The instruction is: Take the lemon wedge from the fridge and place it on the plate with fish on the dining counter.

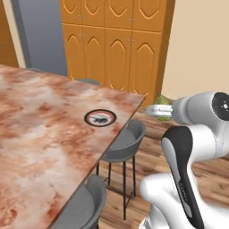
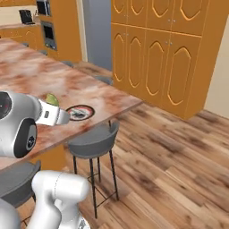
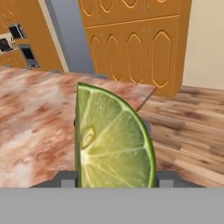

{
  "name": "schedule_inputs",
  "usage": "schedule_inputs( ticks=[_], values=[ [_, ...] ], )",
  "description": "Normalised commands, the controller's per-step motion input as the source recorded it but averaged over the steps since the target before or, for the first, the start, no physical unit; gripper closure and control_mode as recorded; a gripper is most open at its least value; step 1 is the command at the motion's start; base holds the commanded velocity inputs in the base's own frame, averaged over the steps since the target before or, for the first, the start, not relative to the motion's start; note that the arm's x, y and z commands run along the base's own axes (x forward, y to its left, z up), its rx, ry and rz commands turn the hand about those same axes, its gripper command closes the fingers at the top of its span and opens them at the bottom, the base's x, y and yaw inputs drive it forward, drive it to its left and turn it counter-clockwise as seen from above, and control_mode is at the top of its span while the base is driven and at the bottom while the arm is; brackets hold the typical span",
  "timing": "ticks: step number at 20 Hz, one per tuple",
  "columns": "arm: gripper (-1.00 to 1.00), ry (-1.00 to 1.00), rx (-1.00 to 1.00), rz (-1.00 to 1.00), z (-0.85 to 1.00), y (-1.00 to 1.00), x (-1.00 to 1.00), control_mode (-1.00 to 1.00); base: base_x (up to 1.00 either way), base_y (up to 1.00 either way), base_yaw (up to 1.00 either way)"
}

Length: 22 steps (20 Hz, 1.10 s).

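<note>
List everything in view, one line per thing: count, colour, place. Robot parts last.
lemon wedge: one, yellow-green, held in the gripper, off the counter's near corner.
plate with fish: one, dark reddish-brown rim, pale contents, on the counter near its corner edge.
dining counter: one, mottled reddish-brown and cream, left of the arm.
stools: at least two, grey seats on dark legs, along the counter's edge.
cabinets: a tall bank, orange, against the far wall.
grey panel: one, tall, left of the cabinets; what it belongs to is unclear.
wall oven: dark fronts set in orange cabinetry, far left.
floor: wooden planks, brown.
gripper: one, closed on the wedge.
arm: one, white with dark joints.
</note>
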Motion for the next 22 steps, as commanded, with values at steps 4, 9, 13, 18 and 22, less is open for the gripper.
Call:
schedule_inputs(
  ticks=[4,9,13,18,22],
  values=[
    [1.0,0.0,0.0,0.0,0.0,0.0,0.0,1.0,1.0,0.45,0.33],
    [1.0,0.0,0.0,0.0,0.0,0.0,0.0,1.0,0.66,0.16,0.41],
    [1.0,0.0,0.0,0.0,0.0,0.0,0.0,1.0,0.63,-0.2,0.31],
    [1.0,0.0,0.0,0.0,0.0,0.0,0.0,1.0,0.33,-0.7,0.31],
    [1.0,0.0,0.0,0.0,0.0,0.0,0.0,1.0,0.78,-0.14,0.12]
  ],
)
